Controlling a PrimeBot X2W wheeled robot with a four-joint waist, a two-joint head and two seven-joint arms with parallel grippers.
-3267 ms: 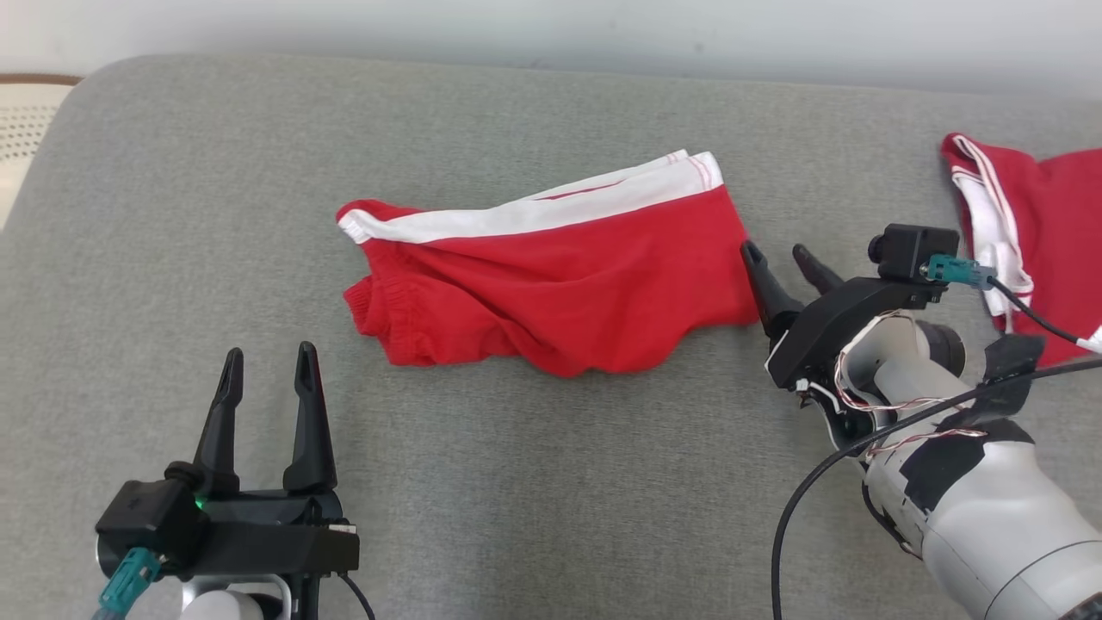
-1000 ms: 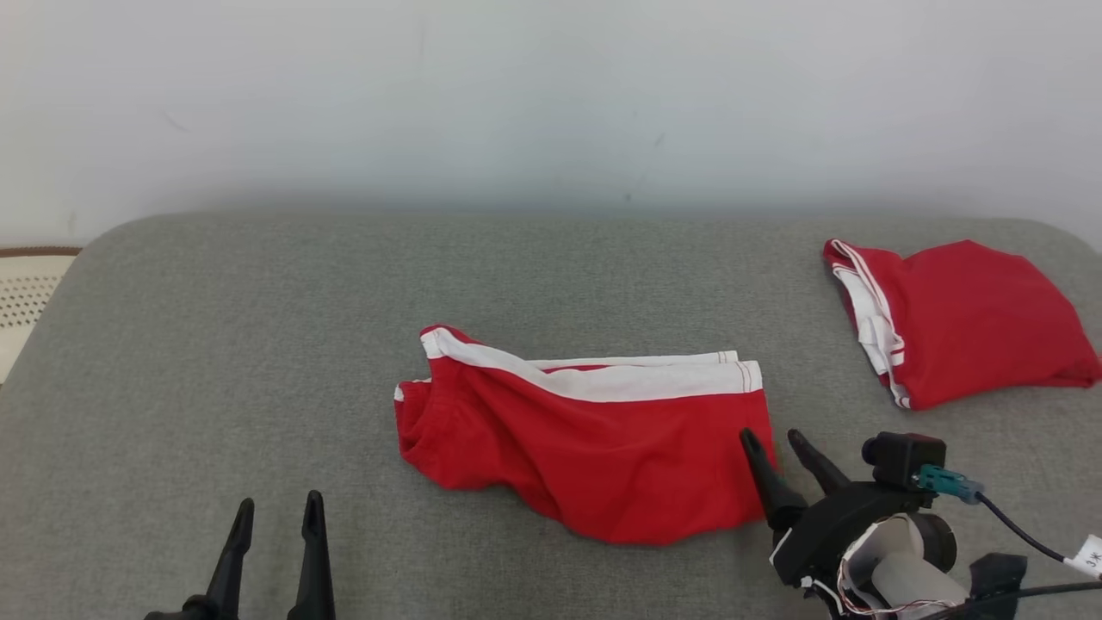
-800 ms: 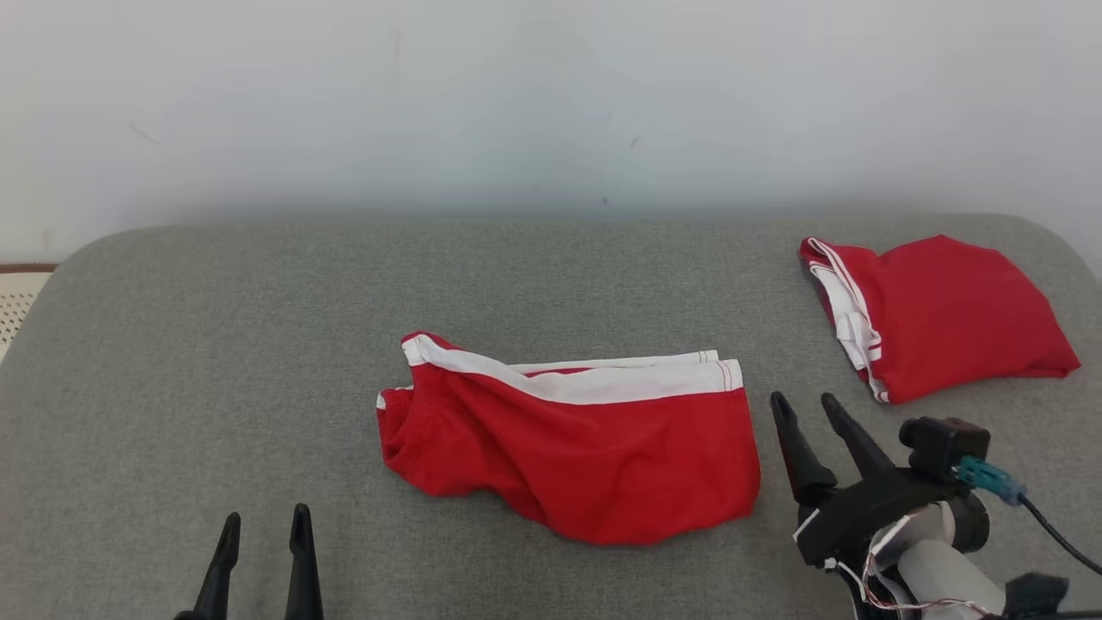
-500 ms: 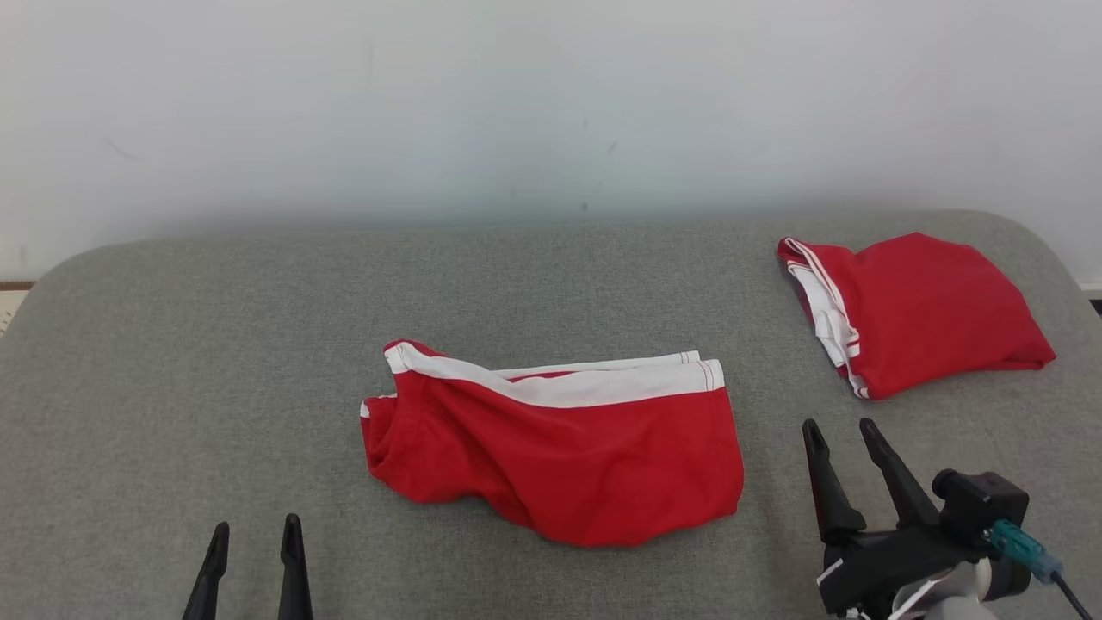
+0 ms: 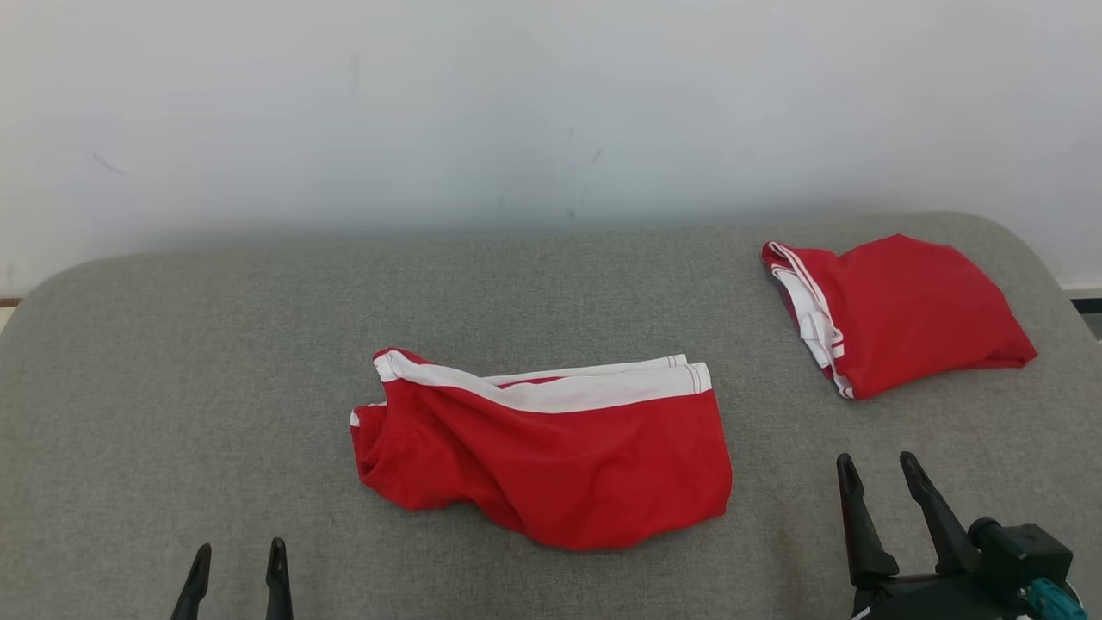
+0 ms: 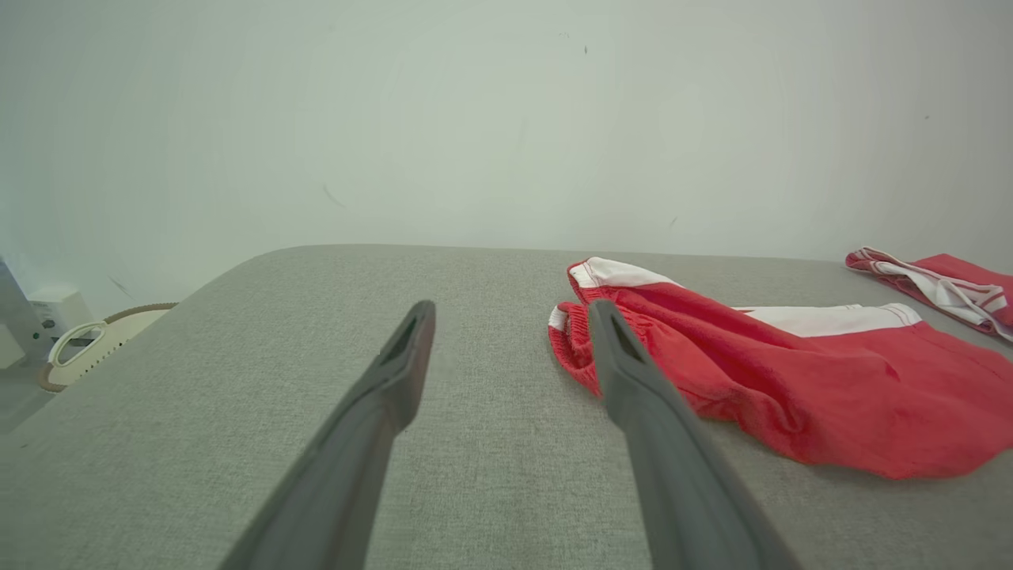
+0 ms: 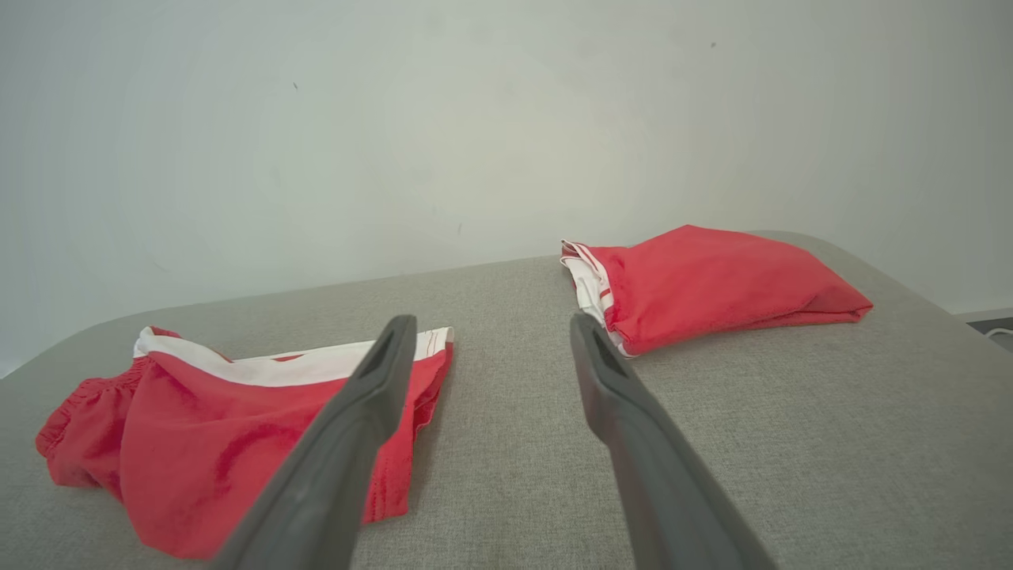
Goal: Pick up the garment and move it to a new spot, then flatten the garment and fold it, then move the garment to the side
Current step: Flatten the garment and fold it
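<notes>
A pale off-white wall [image 5: 551, 95] is rising at the back, carrying a few faint dark scuffs; a grey, woven-fabric worktop [image 5: 155, 379] with rounded corners is spreading out below it; soft, even light is falling across both; beyond the worktop's left edge, a cream, brown-rimmed object [image 6: 99, 344] is sitting low beside a small white box [image 6: 55, 305].

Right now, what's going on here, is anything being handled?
Nothing is held. The left gripper and right gripper are both open at the near side of the grey cushion, clear of the cloth. The red shorts lie mid-cushion, folded over but rumpled at their left end, with the white side stripe on the far side. A second garment, red and folded, sits at the far right.
</notes>
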